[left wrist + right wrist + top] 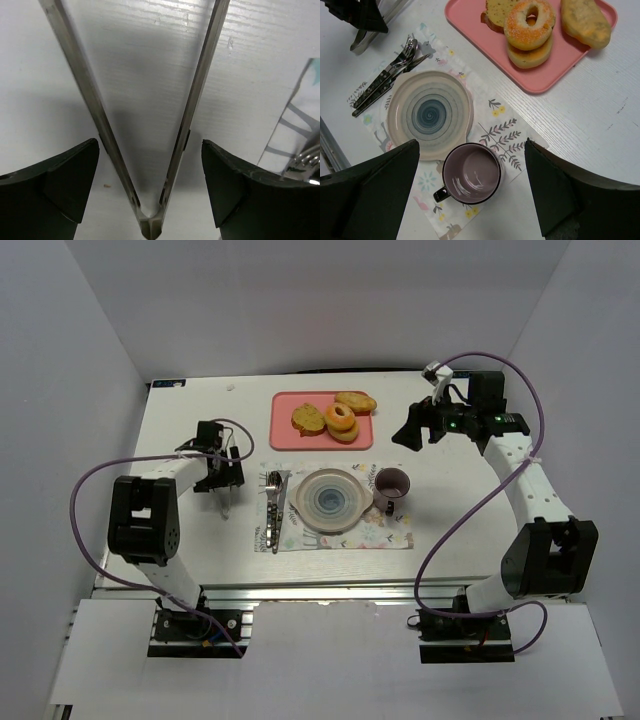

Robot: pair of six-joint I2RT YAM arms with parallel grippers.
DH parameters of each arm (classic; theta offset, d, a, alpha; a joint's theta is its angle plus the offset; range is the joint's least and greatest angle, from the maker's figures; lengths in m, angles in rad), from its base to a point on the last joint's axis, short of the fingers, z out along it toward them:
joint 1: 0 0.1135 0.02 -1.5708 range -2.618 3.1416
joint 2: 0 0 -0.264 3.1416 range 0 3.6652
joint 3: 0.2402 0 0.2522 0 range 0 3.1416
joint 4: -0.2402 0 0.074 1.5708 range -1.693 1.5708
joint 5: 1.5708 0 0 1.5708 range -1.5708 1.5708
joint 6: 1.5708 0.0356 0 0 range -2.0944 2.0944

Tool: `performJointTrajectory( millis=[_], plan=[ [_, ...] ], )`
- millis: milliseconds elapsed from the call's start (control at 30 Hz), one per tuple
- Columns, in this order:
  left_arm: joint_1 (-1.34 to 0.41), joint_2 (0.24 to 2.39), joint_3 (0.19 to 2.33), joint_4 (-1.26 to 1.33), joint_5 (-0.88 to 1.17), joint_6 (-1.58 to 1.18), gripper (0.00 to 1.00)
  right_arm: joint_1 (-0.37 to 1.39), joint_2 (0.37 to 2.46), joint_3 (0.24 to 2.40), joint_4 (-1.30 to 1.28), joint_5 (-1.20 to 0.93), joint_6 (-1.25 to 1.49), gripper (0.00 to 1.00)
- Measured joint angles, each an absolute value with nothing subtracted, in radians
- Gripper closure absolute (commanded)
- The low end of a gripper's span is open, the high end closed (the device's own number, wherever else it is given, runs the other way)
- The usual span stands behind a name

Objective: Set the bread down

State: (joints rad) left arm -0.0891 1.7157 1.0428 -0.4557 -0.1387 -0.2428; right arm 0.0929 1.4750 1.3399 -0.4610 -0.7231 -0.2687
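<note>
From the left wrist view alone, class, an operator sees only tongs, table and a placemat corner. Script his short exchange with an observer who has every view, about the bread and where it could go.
Operator: Where is the bread?
Observer: The bread lies at the left end of the pink tray.
Operator: Is anything against it?
Observer: The doughnut overlaps one edge of it.
Operator: Is the plate free?
Observer: The plate, on the placemat, holds nothing.
Operator: And the right gripper?
Observer: The right gripper is open and holds nothing.
</note>
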Motion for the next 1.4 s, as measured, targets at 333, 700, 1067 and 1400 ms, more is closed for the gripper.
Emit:
performJointTrajectory(
  millis=[333, 700, 1067, 1400],
  plan=[
    [-0.089, 1.776, 1.058, -0.395, -0.145, -0.250, 0.24, 0.078, 1.474, 1.324, -0.461, -0.733, -0.268, 0.10],
    [-0.089, 1.764, 1.034, -0.348, -0.174, -0.271, 0.80, 0.059, 1.468, 1.310, -0.454, -0.753, -0.265, 0.11],
    [-0.089, 1.573, 1.090, -0.427, 0.029, -0.305, 0.62, 0.053, 1.454, 1.282, -0.442, -0.778, -0.253, 0.11],
    [-0.130, 1.621, 1.279, -0.368, 0.213, -0.424, 0.47, 0.044, 1.452, 1.267, -0.435, -0.801, -0.238, 0.10]
  ],
)
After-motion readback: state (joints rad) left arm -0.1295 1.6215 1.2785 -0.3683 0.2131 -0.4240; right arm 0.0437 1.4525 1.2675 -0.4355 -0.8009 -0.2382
